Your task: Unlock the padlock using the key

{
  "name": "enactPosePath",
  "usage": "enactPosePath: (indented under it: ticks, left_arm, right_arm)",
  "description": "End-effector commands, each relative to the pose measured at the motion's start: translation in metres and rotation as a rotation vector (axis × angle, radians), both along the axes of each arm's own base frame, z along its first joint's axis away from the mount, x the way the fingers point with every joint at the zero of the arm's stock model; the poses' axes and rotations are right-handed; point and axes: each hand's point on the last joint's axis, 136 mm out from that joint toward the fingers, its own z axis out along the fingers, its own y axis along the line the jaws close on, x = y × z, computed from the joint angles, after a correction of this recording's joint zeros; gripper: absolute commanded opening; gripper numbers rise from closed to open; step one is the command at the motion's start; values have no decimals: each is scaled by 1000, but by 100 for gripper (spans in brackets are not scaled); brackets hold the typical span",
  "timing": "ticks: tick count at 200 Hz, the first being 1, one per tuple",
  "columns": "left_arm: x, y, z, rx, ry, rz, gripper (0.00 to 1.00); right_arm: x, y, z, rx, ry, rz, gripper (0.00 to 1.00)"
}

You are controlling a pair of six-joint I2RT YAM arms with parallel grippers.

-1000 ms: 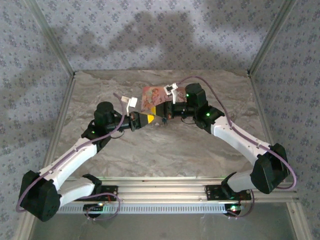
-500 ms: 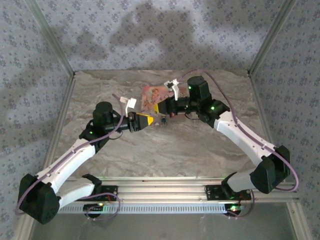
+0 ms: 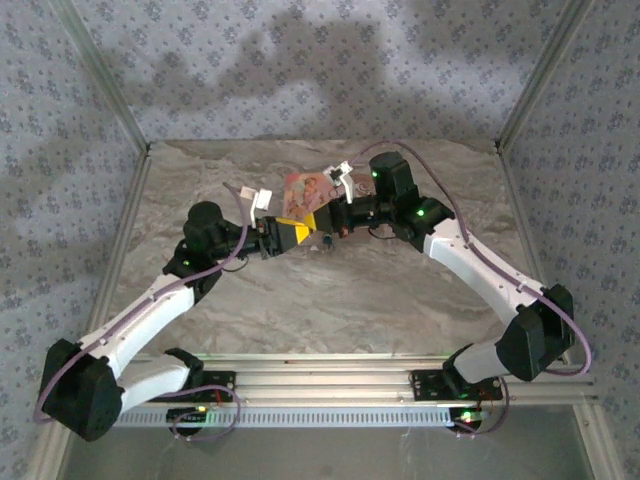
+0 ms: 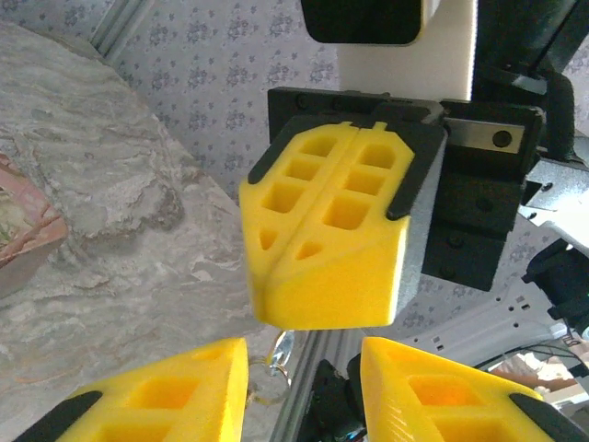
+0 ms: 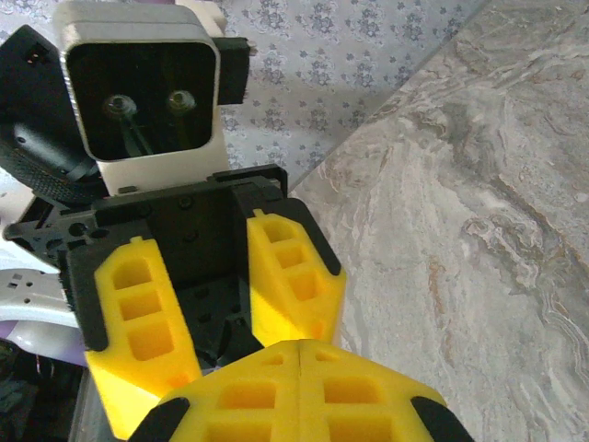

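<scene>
Left end effector (image 3: 296, 232) wider, key (image 3: 325, 241) beside

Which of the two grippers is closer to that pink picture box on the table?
Right, narrowly. Seen from above, the right gripper overlaps the pink box's near right corner; the left gripper sits just short of its near edge.

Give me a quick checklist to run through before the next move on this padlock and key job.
1. Left hand fingers apart: ok.
2. Right hand fingers shut together: ok.
3. Key held in the right hand: cannot tell.
4. Padlock's place and keyhole facing: cannot tell.
5. Hands facing tip to tip above the table, near the pink box: ok.
</scene>
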Motion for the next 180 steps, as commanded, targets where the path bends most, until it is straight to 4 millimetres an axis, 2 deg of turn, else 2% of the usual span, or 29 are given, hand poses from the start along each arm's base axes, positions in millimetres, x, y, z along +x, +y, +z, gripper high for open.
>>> enactPosePath:
  ticks: [1,82,121,153,180]
  left_arm:
    - [-2,-1,8,-39,-28,-24,37]
    - [-3,-6,7,-71,-19,-47,31]
    - [-4,-6,6,-68,-19,-49,21]
    - [-4,-6,5,-65,-23,-50,0]
    - [-3,-3,3,-51,-31,-30,0]
  right_arm:
    - [-5,0,12,28,-27,24,0]
    - [-2,-1,19,61,-36,-1,0]
    - [-2,-1,19,63,-39,-9,0]
    - [-2,0,19,65,-36,-7,0]
    - [0,-1,18,62,-29,-26,0]
